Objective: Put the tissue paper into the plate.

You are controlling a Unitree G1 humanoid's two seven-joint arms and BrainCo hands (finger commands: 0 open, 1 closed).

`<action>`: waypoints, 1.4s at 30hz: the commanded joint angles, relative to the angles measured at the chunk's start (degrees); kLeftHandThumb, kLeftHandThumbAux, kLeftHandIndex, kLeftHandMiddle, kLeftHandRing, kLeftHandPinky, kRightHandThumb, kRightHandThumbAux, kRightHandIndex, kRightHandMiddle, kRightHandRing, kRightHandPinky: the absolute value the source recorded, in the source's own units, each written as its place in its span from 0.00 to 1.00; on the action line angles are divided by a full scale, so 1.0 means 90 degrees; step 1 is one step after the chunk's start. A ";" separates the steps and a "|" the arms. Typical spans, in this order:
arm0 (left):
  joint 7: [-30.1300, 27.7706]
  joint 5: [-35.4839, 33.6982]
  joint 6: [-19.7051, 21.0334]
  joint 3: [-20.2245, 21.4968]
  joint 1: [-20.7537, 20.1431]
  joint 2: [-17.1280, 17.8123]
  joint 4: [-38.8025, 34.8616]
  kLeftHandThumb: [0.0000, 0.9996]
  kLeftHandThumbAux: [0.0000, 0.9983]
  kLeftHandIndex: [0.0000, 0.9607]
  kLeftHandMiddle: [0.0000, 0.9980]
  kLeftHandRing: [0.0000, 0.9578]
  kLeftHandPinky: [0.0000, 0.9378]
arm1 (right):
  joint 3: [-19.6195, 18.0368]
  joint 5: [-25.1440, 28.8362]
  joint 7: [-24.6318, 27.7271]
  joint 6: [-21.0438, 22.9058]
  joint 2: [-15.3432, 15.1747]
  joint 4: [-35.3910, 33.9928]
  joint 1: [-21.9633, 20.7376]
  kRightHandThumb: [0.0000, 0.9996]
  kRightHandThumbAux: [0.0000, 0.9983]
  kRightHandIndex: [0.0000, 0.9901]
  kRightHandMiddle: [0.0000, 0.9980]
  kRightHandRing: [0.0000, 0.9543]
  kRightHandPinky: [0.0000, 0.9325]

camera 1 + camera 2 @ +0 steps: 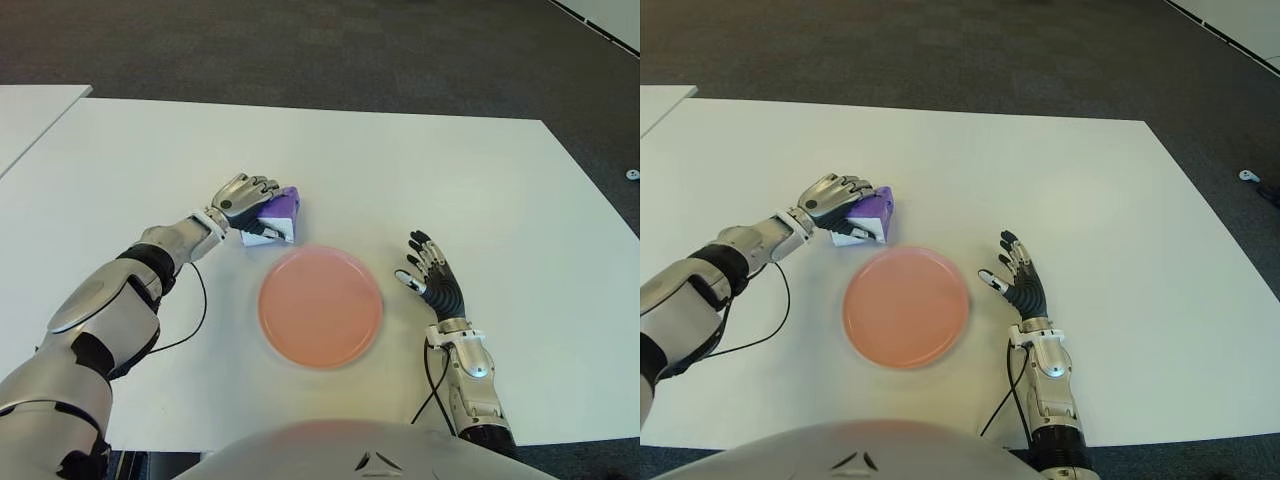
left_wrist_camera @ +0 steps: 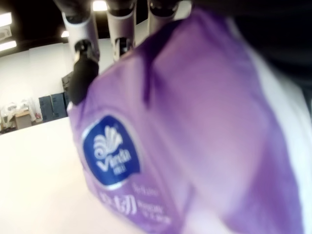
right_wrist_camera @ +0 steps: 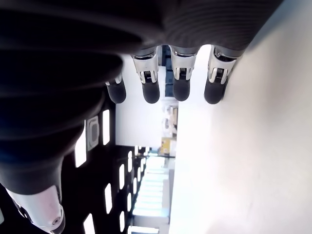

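A purple and white tissue pack sits just beyond the far left rim of the pink plate on the white table. My left hand is curled over the pack from its left side, fingers wrapped on top. Up close in the left wrist view, the purple pack with its blue logo fills the picture, and fingertips press on its far edge. To the right of the plate my right hand shows with fingers spread and nothing in it.
A black cable runs along the table near my left forearm. Another white table's corner shows at the far left. Dark carpet lies beyond the table's far edge.
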 commanded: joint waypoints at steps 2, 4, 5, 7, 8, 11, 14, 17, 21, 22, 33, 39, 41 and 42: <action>-0.0879 -0.0089 -0.0125 0.0190 0.0347 0.0168 0.0277 0.72 0.70 0.46 0.76 0.78 0.77 | 0.0012 0.0026 0.0054 0.0210 0.0026 0.0452 0.0128 0.00 0.69 0.00 0.00 0.00 0.00; -0.0940 -0.0208 -0.0104 0.0361 0.0272 0.0143 0.0288 0.72 0.70 0.46 0.77 0.78 0.78 | 0.0006 0.0044 0.0056 0.0246 0.0031 0.0475 0.0104 0.00 0.69 0.00 0.00 0.00 0.00; -0.0975 -0.0250 -0.0109 0.0427 0.0236 0.0144 0.0280 0.72 0.70 0.46 0.77 0.78 0.78 | 0.0003 0.0050 0.0056 0.0260 0.0034 0.0478 0.0100 0.00 0.69 0.00 0.00 0.00 0.00; -0.1126 -0.0420 -0.0191 0.0647 0.0036 0.0184 0.0226 0.72 0.70 0.46 0.77 0.78 0.78 | -0.0004 0.0048 0.0041 0.0290 0.0041 0.0491 0.0084 0.00 0.69 0.00 0.00 0.00 0.00; -0.1190 -0.0498 -0.0231 0.0750 -0.0054 0.0205 0.0201 0.72 0.70 0.46 0.78 0.78 0.78 | -0.0002 0.0039 0.0029 0.0298 0.0046 0.0497 0.0076 0.00 0.69 0.00 0.00 0.00 0.00; -0.1316 -0.0627 -0.0319 0.0975 -0.0201 0.0251 0.0139 0.72 0.70 0.46 0.78 0.79 0.80 | 0.0010 0.0008 -0.0001 0.0297 0.0064 0.0497 0.0072 0.00 0.68 0.00 0.00 0.00 0.00; -0.1229 -0.0785 -0.0519 0.1275 -0.0341 0.0376 -0.0074 0.72 0.70 0.46 0.79 0.80 0.81 | 0.0015 -0.0045 -0.0031 0.0250 0.0054 0.0511 0.0065 0.00 0.67 0.00 0.00 0.00 0.00; -0.1250 -0.0916 -0.0684 0.1548 -0.0415 0.0438 -0.0242 0.72 0.70 0.46 0.81 0.82 0.82 | 0.0023 -0.0077 -0.0048 0.0239 0.0047 0.0526 0.0050 0.00 0.66 0.00 0.00 0.00 0.00; -0.1336 -0.1151 -0.0844 0.1944 -0.0449 0.0479 -0.0522 0.72 0.70 0.46 0.82 0.83 0.84 | 0.0050 -0.0118 -0.0094 0.0292 0.0048 0.0393 0.0064 0.00 0.64 0.00 0.00 0.00 0.00; -0.1323 -0.1228 -0.0915 0.2066 -0.0433 0.0508 -0.0694 0.73 0.70 0.46 0.82 0.83 0.84 | 0.0055 -0.0127 -0.0099 0.0273 0.0048 0.0377 0.0067 0.00 0.64 0.00 0.00 0.00 0.00; -0.1519 -0.1572 -0.1170 0.2789 -0.0090 0.0468 -0.2007 0.73 0.70 0.46 0.84 0.86 0.88 | 0.0045 -0.0091 -0.0063 0.0198 0.0049 0.0555 0.0043 0.00 0.65 0.00 0.00 0.00 0.00; -0.1810 -0.1646 -0.1017 0.3047 0.0312 0.0406 -0.3085 0.73 0.70 0.46 0.84 0.87 0.89 | 0.0044 -0.0137 -0.0110 0.0151 0.0064 0.0658 0.0008 0.00 0.65 0.00 0.00 0.00 0.00; -0.1928 -0.1689 -0.1066 0.3099 0.0456 0.0397 -0.3387 0.73 0.70 0.46 0.84 0.87 0.89 | 0.0042 -0.0148 -0.0121 0.0139 0.0064 0.0702 -0.0014 0.00 0.65 0.00 0.00 0.00 0.00; -0.1981 -0.1712 -0.1104 0.3124 0.0519 0.0393 -0.3497 0.73 0.70 0.46 0.84 0.87 0.89 | 0.0042 -0.0152 -0.0123 0.0129 0.0065 0.0726 -0.0024 0.00 0.65 0.00 0.00 0.00 0.00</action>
